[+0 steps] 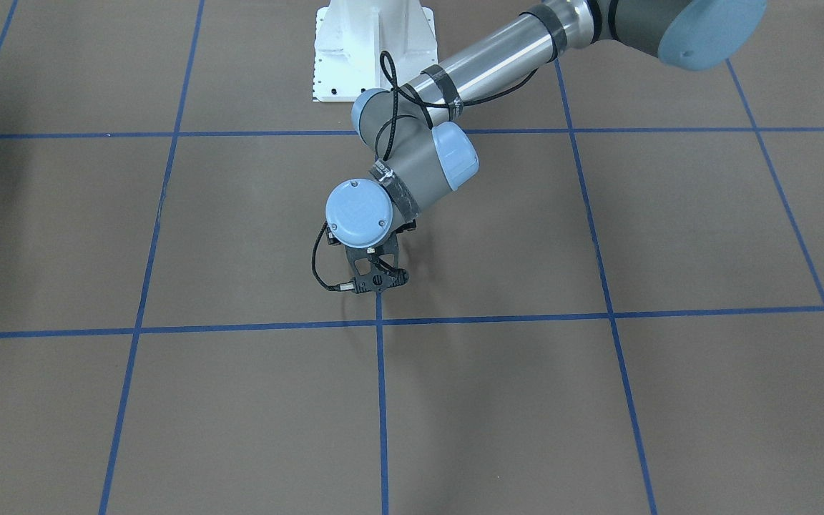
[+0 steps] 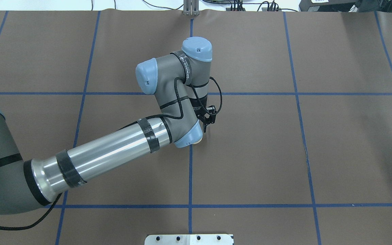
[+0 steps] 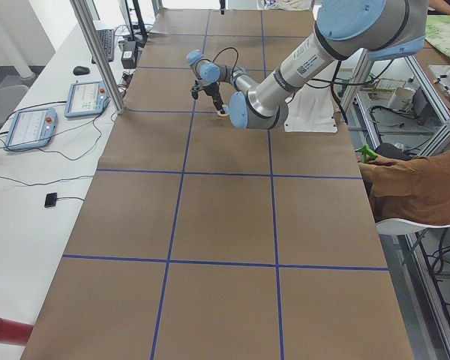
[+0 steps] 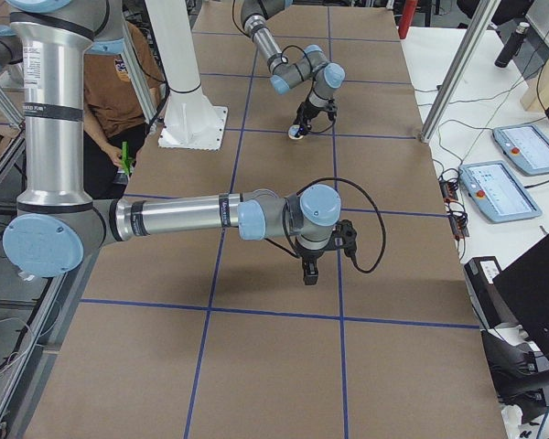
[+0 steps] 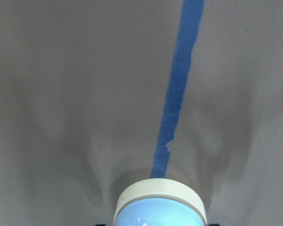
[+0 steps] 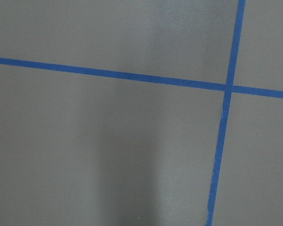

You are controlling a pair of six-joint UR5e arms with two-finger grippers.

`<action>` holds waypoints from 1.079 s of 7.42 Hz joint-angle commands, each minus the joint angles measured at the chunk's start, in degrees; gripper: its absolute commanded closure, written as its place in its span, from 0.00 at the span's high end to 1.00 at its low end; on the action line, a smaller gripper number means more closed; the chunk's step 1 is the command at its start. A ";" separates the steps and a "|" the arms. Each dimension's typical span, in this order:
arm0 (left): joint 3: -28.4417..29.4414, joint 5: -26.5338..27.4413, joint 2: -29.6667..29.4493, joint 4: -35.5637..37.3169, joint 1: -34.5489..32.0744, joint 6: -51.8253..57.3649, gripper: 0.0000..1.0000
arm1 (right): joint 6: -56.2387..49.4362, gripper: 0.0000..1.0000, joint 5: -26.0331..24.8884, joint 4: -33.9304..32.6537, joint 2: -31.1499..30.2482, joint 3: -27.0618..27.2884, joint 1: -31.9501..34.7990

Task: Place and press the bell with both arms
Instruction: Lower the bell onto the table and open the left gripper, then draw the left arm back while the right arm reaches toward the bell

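Left wrist: bell (image 5: 160, 207) low over the tape line (image 5: 177, 94), with a dark finger sliver on either side, now being released. Lift the gripper away.
Overhead: left gripper (image 2: 205, 129) is mid-scene; the bell barely peeps out beside the elbow cap (image 2: 188, 136).
Front: bell hidden under the left arm (image 1: 412, 179).
Right side: only this view clearly shows the right gripper (image 4: 309, 273), near, pointing down, well apart from the bell. Cannot tell whether it is spread or pressed together.
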 commanded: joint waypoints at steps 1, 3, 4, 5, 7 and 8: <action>-5.56 -0.31 0.44 2.18 -3.72 0.06 0.85 | 0.37 1.00 -0.25 4.32 0.82 -0.52 -0.96; -19.58 -0.48 9.27 5.01 -8.46 0.23 0.85 | 2.46 1.00 -0.34 12.03 1.52 -0.18 -3.77; -27.40 -0.57 16.29 5.28 -10.31 4.41 0.85 | 11.79 1.00 -0.52 15.30 2.31 0.35 -6.65; -33.14 -0.48 22.45 5.37 -12.16 8.80 0.85 | 21.54 1.00 -2.00 20.38 3.10 0.96 -9.90; -40.89 -0.57 31.34 5.28 -14.63 15.75 0.85 | 42.36 1.00 -10.22 22.01 5.02 7.35 -20.59; -44.59 -0.48 36.08 5.37 -15.68 20.05 0.85 | 51.69 1.00 -14.02 22.01 7.82 8.78 -27.09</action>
